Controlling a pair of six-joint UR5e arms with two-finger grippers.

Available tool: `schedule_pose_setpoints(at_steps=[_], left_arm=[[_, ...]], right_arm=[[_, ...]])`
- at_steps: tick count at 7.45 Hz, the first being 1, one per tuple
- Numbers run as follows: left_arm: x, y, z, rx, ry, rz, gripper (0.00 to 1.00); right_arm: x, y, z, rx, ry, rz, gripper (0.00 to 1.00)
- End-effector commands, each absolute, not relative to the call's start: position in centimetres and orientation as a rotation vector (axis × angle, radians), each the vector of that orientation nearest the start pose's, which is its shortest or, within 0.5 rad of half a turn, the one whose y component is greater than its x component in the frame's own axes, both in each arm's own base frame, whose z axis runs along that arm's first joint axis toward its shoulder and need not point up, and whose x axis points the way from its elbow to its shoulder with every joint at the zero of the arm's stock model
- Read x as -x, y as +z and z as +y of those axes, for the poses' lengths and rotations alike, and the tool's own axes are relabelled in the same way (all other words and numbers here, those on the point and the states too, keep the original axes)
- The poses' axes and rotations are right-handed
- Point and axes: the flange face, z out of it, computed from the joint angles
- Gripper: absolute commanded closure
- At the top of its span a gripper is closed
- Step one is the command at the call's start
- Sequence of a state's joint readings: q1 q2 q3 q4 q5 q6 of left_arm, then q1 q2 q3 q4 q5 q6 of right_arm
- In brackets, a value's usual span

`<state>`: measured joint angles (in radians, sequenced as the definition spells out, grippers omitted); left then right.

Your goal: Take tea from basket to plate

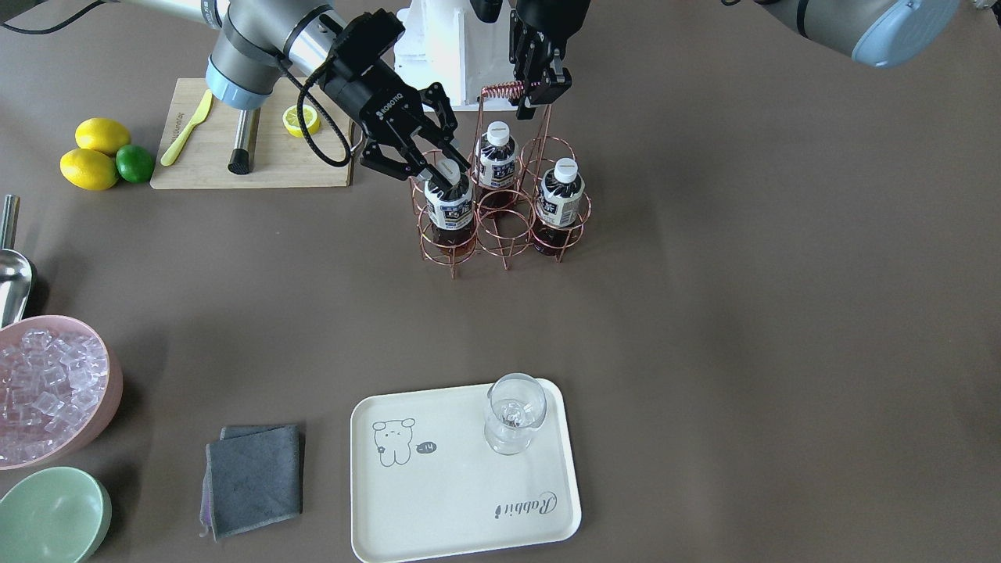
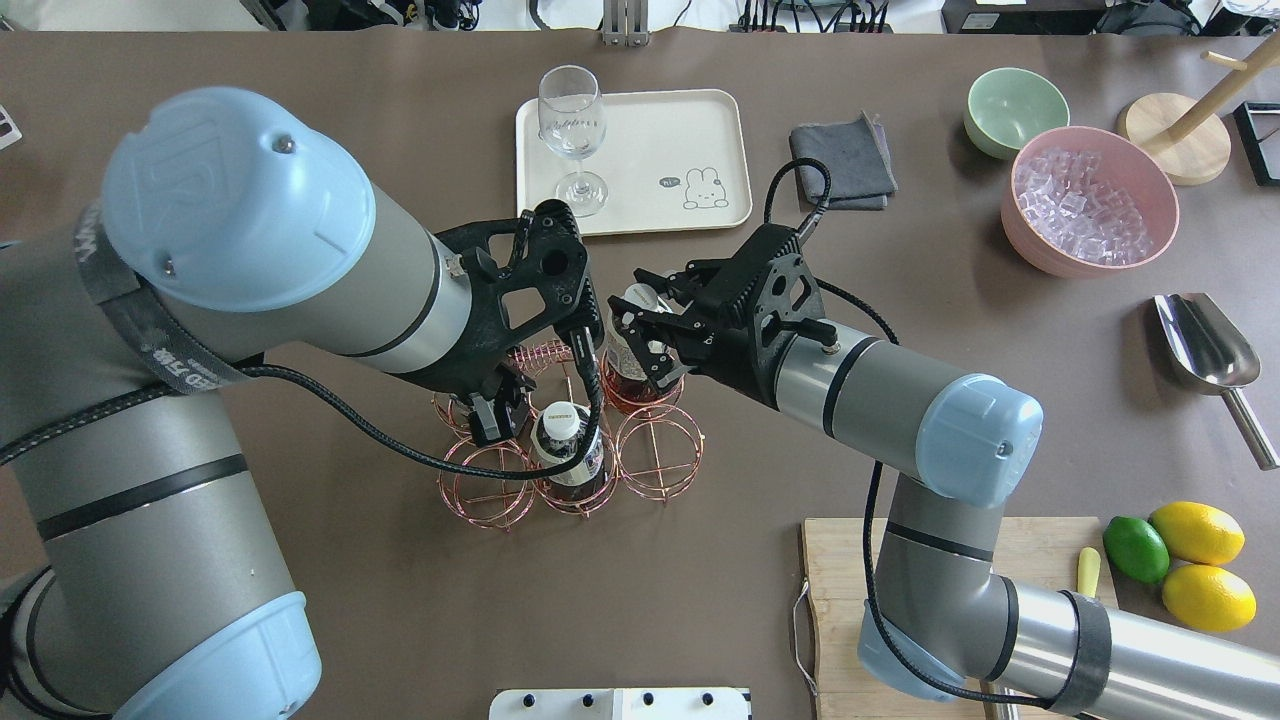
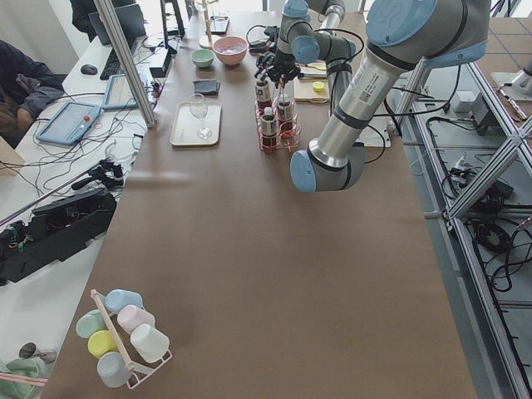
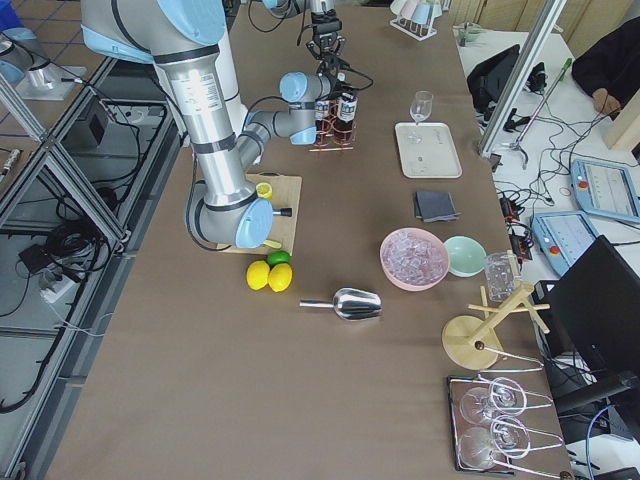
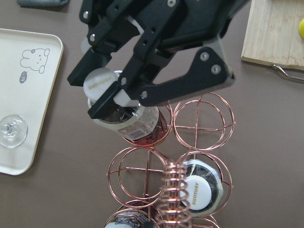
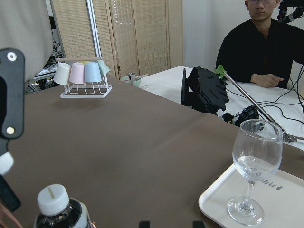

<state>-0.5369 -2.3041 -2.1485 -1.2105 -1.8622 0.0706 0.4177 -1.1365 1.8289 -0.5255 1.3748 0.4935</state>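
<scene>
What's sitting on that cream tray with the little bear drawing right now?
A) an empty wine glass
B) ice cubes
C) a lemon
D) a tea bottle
A: a clear, empty wine glass stands alone near one corner of the tray.

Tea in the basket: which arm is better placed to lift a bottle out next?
Right: the right hand grips the white cap of the tea in the basket; the left hand is clamped on the handle, apparently steadying it.
</scene>
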Motion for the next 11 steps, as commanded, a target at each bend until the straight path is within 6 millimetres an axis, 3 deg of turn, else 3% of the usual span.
schedule_pose_setpoints(at_steps=[1,2,4,7,9,11], left_arm=[[-39.4,8.4,-35.6,-0.74,1.151,0.713,1.0],[-39.3,8.4,-35.6,-0.74,1.151,0.713,1.0],[-39.3,8.4,-35.6,-0.74,1.151,0.713,1.0],[-39.3,8.4,-35.6,-0.74,1.151,0.713,1.0],[-39.1,8.3,-35.5,-0.745,1.151,0.714,1.0],[-38.5,8.9,-35.1,-0.742,1.151,0.716,1.0]], right_arm=[[41.5,15.1,-37.3,-1.282,-0.279,-1.202,1.0],[39.5,13.6,-37.7,-1.291,-0.274,-1.199,1.0],[36.6,11.3,-40.7,-1.294,-0.237,-1.198,1.0],[34.1,11.7,-43.2,-1.292,-0.245,-1.178,1.0],[33.8,14.2,-46.5,-1.269,-0.228,-1.106,1.0],[32.7,14.1,-49.2,-1.266,-0.22,-1.087,1.0]])
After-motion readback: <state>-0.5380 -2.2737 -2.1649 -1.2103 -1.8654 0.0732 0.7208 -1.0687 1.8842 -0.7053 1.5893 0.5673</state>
